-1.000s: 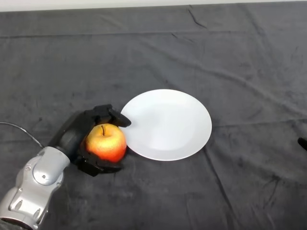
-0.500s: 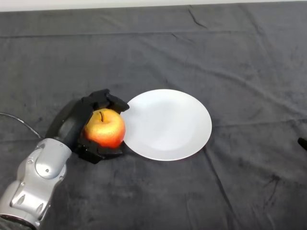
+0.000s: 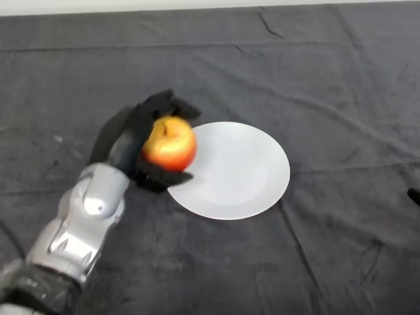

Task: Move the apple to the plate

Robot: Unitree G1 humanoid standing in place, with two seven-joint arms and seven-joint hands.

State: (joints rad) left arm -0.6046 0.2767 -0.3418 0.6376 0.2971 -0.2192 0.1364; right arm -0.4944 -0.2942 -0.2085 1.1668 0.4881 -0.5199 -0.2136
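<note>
A red and yellow apple point(image 3: 170, 144) is held in my black left hand point(image 3: 131, 140), whose fingers and thumb curl round it. The hand holds the apple in the air over the left edge of the white plate point(image 3: 239, 169), which lies on the dark cloth near the middle of the table. My silver-grey arm point(image 3: 82, 220) comes in from the lower left.
The dark cloth point(image 3: 315, 79) covers the whole table, with folds at the back and right. A small dark thing point(image 3: 414, 195) shows at the right edge.
My hand has lifted the apple off the cloth and carried it up and to the right, from beside the plate's left rim to over that rim.
</note>
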